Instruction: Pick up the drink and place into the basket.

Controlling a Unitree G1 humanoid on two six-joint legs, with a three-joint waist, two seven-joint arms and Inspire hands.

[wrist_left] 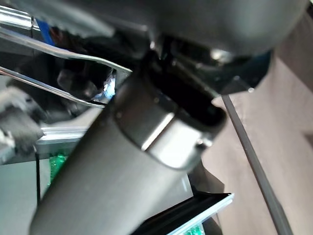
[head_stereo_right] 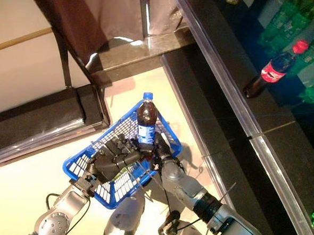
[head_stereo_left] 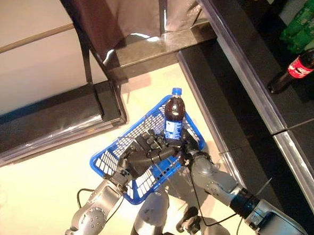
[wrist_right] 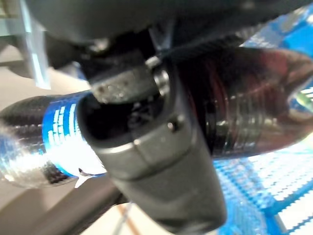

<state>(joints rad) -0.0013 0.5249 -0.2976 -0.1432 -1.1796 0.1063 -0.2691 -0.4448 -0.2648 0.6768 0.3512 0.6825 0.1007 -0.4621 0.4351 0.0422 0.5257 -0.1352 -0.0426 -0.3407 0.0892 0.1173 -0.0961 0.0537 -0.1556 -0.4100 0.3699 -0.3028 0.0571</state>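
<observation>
The blue basket hangs raised in front of me, held by my left hand, which is shut on its thin wire handles. My right hand is shut on a dark cola bottle with a blue cap and blue label, and holds it over the basket's right part. In the right wrist view my fingers wrap round the bottle, with blue basket mesh past it.
A dark shelf with a metal front rail runs along the right and holds a red-labelled cola bottle and green bottles. A low dark bench stands at the left over the pale floor.
</observation>
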